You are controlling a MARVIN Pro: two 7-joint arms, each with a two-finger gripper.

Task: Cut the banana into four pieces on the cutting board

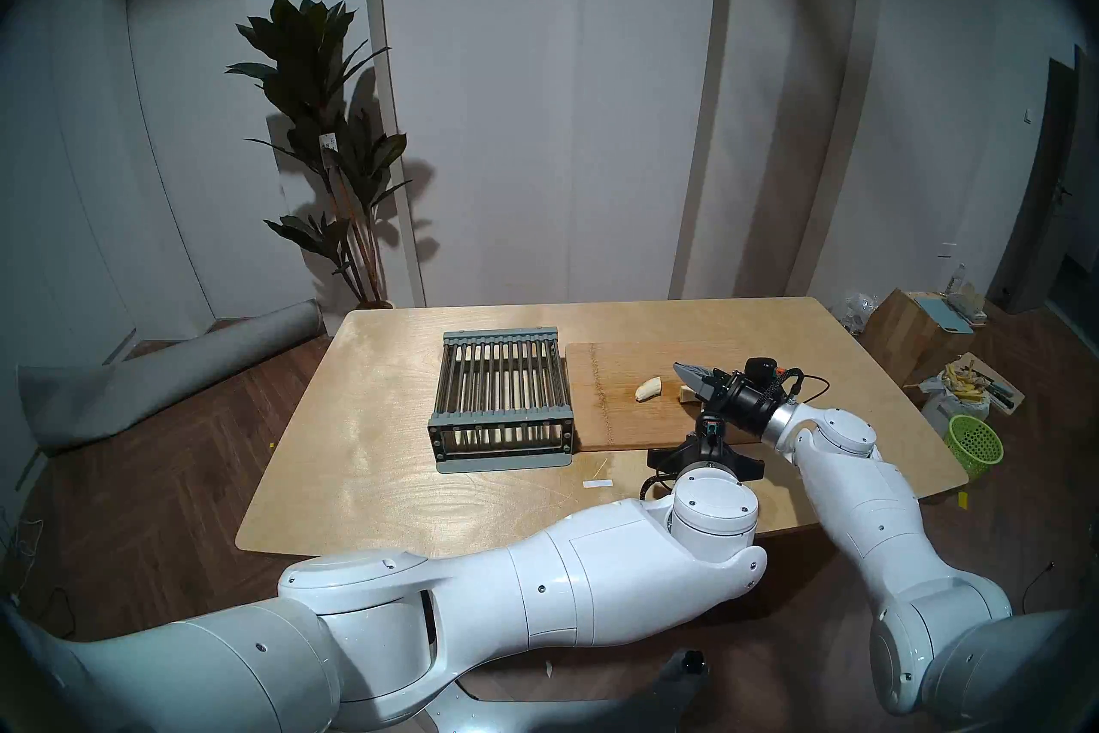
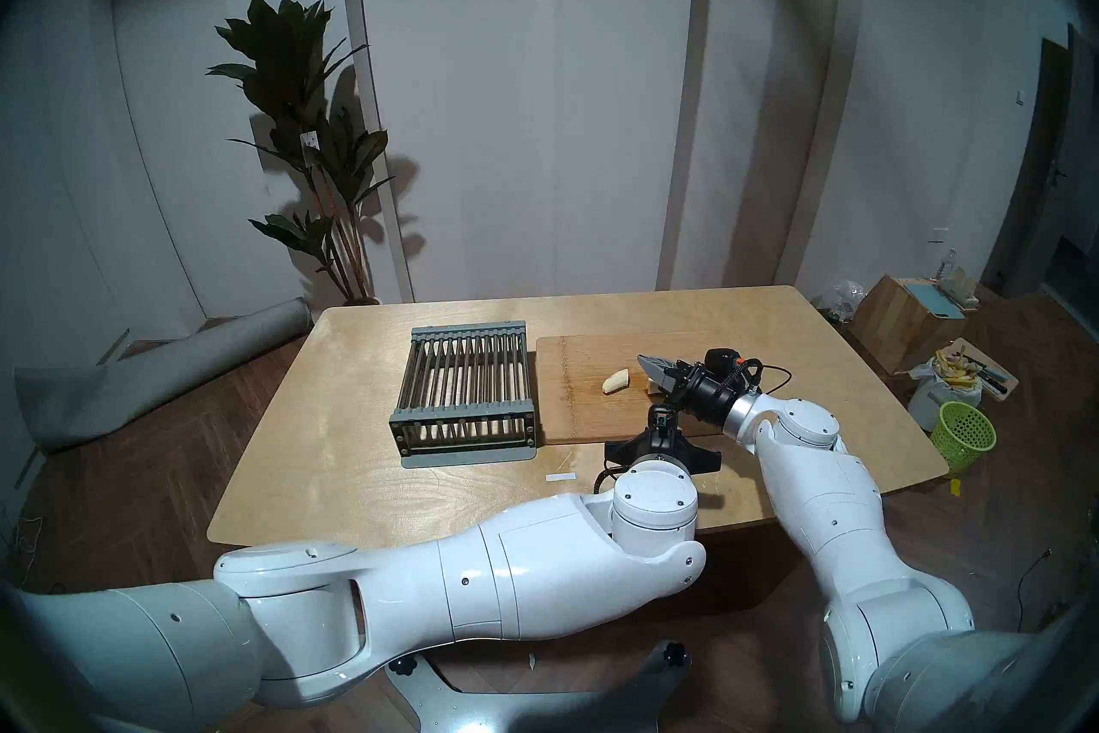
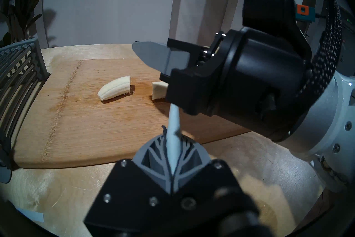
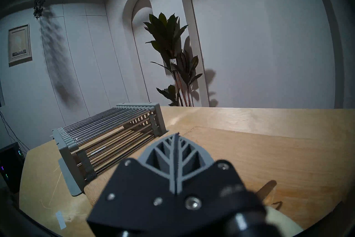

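The wooden cutting board [image 1: 618,422] lies on the table, right of centre. Two peeled banana pieces rest on it. A tapered end piece [image 3: 115,90] lies free, and a second chunk [image 3: 158,90] is partly hidden under my right gripper. My right gripper [image 3: 137,49] hovers low over that chunk, shut with nothing between its fingers [image 4: 176,133]. My left gripper [image 3: 171,135] sits at the board's near edge, shut on a thin pale blade [image 3: 173,125]. The blade rises edge-on toward the underside of the right gripper, so its upper end is hidden.
A grey slatted metal rack [image 1: 502,398] stands just left of the board, touching its edge. A small white tape strip [image 1: 597,484] lies on the table near my left wrist. On the floor to the right are a green basket [image 1: 975,443] and boxes.
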